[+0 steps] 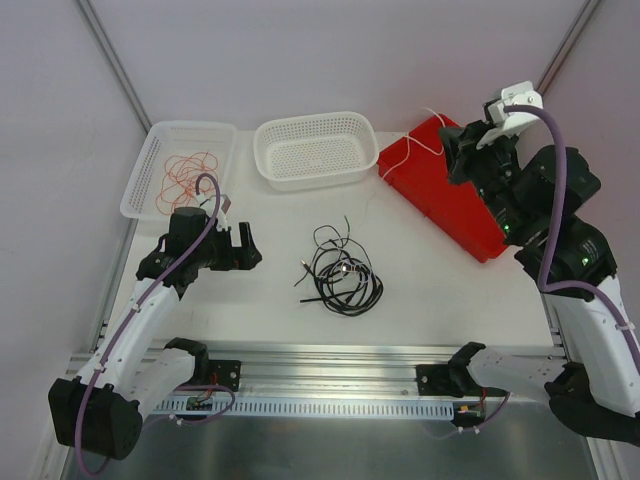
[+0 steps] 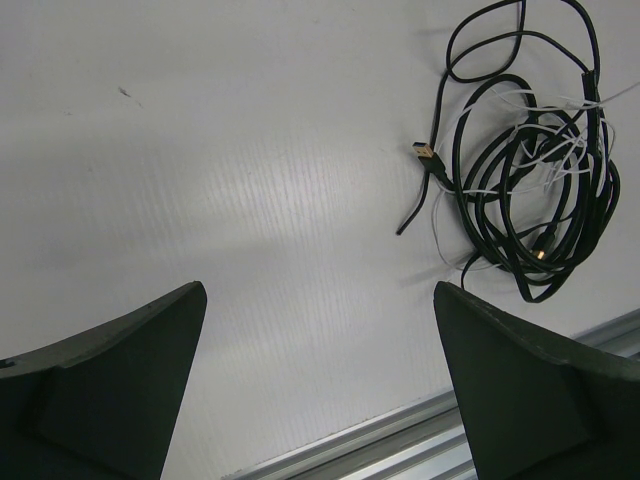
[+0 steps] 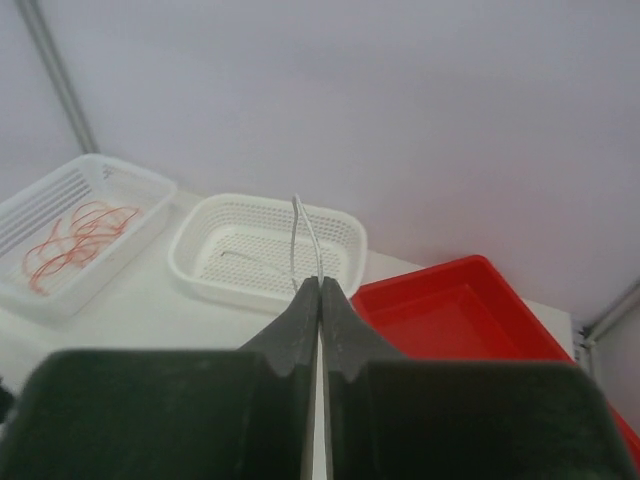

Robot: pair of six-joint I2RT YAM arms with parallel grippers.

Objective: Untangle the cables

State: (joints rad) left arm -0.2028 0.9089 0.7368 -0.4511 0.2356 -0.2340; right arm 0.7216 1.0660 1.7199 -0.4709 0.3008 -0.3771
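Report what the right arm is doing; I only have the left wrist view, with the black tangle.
Observer: The right gripper is up over the red bin, its fingers shut on a thin white cable.
Operator: Tell me whether any cable already lies in a container.
Observer: Yes, the red-orange cable lies in the slatted white basket at the far left.
Operator: Name what stands between that basket and the bin.
Observer: A perforated white basket, at the table's far edge.
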